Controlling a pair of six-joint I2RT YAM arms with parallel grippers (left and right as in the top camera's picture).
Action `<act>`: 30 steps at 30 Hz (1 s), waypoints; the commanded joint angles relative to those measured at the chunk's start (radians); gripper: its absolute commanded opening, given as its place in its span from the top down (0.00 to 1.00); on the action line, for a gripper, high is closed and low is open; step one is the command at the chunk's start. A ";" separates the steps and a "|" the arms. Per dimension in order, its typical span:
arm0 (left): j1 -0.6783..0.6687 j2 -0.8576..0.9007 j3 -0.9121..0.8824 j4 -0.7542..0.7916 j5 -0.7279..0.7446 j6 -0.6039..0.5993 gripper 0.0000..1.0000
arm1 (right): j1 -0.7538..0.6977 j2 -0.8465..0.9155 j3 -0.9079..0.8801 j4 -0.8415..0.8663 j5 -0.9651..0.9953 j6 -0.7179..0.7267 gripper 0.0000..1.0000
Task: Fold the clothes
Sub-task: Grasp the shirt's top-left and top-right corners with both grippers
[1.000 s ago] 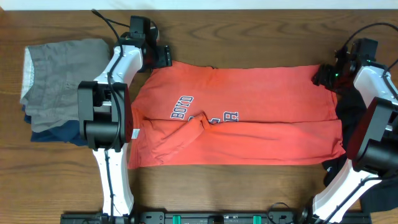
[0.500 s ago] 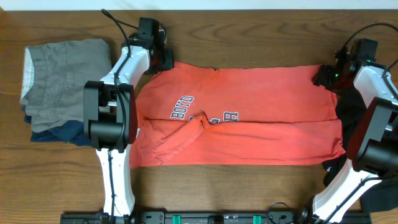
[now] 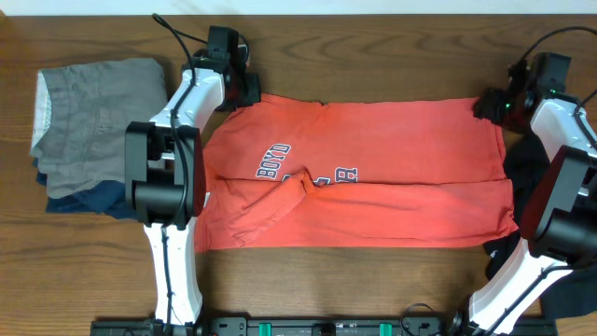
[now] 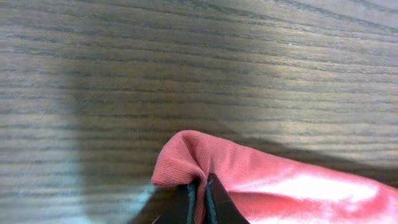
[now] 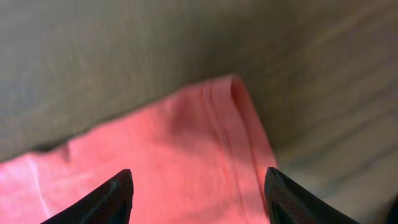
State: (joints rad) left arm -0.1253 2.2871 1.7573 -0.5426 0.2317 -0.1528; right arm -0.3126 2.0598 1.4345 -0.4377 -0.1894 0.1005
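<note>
Two garments matter here. One coral-red cotton T-shirt (image 3: 373,177) lies flat mid-tabletop (image 3: 373,56), its lettering partly lost in a crease. One limp black garment (image 3: 516,166) at the right edge is mostly hidden under the right arm. The left pincer (image 4: 200,198) pinches the shirt's ribbed far-left corner. The right pincer (image 5: 198,179), blurred, hangs spread over the far-right corner.

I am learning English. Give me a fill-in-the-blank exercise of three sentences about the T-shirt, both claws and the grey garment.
1. The left claw is ____ on a far corner of the T-shirt.
2. The right claw is ____, its fingers apart over another corner.
3. The grey garment lies on the robot's ____ side of the T-shirt.
Missing words: shut, open, left.
</note>
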 commanded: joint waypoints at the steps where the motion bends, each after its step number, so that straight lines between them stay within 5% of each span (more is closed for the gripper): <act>1: 0.005 -0.081 -0.003 -0.020 -0.007 0.009 0.94 | 0.011 -0.019 0.019 0.043 0.002 -0.009 0.33; 21: 0.009 -0.085 -0.003 -0.142 -0.008 -0.021 0.94 | 0.028 0.171 0.018 0.261 0.010 -0.008 0.34; 23: 0.010 -0.085 -0.003 -0.141 -0.008 -0.021 0.94 | 0.028 0.178 0.018 0.267 0.010 -0.008 0.43; 27: 0.018 -0.085 -0.003 -0.142 -0.008 -0.022 0.94 | 0.028 0.181 0.018 0.249 0.009 -0.008 0.99; 30: 0.032 -0.092 -0.003 -0.147 -0.008 -0.024 0.94 | 0.027 0.178 0.018 0.227 0.009 -0.008 0.99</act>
State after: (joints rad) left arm -0.1143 2.2215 1.7573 -0.6800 0.2321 -0.1612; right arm -0.2932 2.2120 1.4490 -0.1864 -0.1822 0.0948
